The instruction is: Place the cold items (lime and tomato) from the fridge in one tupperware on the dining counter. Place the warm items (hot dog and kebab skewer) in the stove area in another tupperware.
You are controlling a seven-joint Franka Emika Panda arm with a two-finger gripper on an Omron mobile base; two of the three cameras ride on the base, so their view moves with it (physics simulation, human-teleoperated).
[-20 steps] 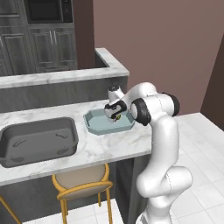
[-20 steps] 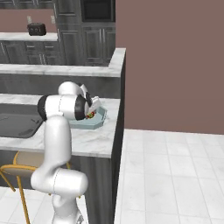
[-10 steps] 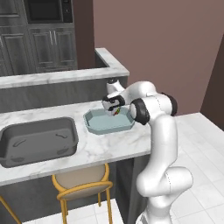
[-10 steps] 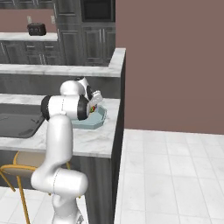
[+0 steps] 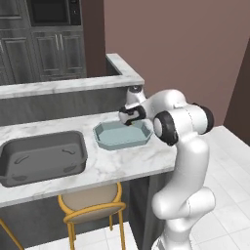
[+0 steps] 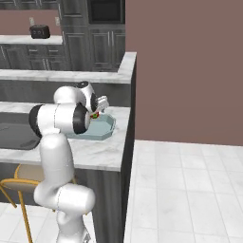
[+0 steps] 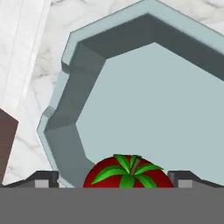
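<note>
Pincer [image 7: 116,178] gripping tomato [image 7: 127,172] between tips, held up over pale tupperware [image 7: 70,109] on marble surface [image 5: 122,166].

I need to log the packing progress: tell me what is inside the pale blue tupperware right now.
Inside the tupperware the hand view shows a bare floor; the tomato is held above it, between the gripper's fingertips. The tomato's underside is cut off. No lime is visible.

Marble-topped dining counter [image 5: 112,163], white with grey veins. On it: pale blue octagonal tupperware tray [image 5: 123,134], and to its left, apart from it, a dark grey rectangular tub [image 5: 43,156]. White arm's gripper [image 5: 130,115] hangs over the tray's far rim. Yellow-framed stool [image 5: 93,209] below the counter. Dark grey cabinets [image 5: 53,46] behind.
</note>
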